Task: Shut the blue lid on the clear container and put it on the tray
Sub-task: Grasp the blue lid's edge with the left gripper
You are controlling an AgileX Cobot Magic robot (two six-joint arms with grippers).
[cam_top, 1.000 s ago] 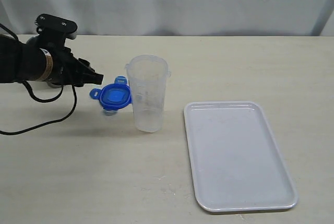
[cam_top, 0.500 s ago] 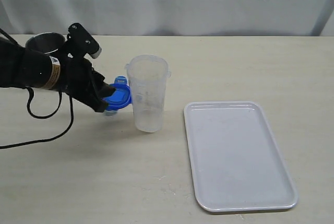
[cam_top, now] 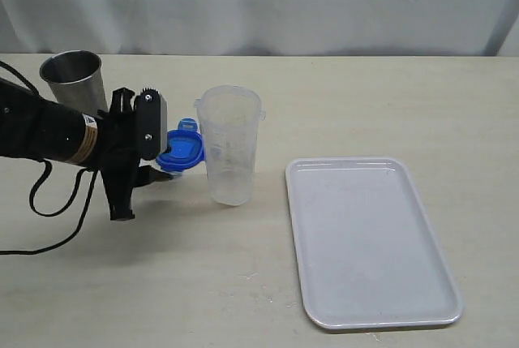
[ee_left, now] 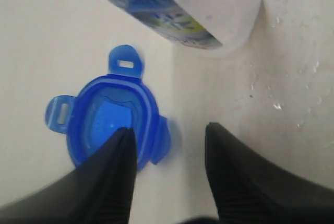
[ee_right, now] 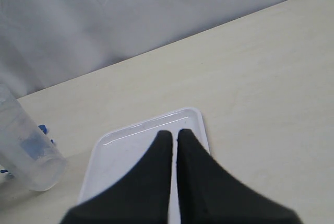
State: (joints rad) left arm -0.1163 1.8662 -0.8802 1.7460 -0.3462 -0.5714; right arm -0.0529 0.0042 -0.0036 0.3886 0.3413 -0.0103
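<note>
The blue lid (cam_top: 183, 152) stands tilted on the table, touching the left side of the clear container (cam_top: 229, 145), which stands upright with no lid on it. My left gripper (cam_top: 159, 173) hangs just over the lid's near-left edge. In the left wrist view it (ee_left: 169, 129) is open: one finger overlaps the lid (ee_left: 109, 119), the other is over bare table, and a side flap lies between them. The container (ee_left: 209, 4) is close ahead. The tray (cam_top: 369, 242) lies to the right with nothing on it. My right gripper (ee_right: 174, 132) is shut and holds nothing, on the near side of the tray (ee_right: 120, 151).
A grey steel cup (cam_top: 75, 80) stands at the back left, behind my left arm. A black cable (cam_top: 49, 202) trails from that arm over the table. A white cloth backdrop runs along the table's far edge.
My left arm has turned and dropped closer to the lid, with its wrist now in front of the lid's left side. The steel cup has come mostly into view.
</note>
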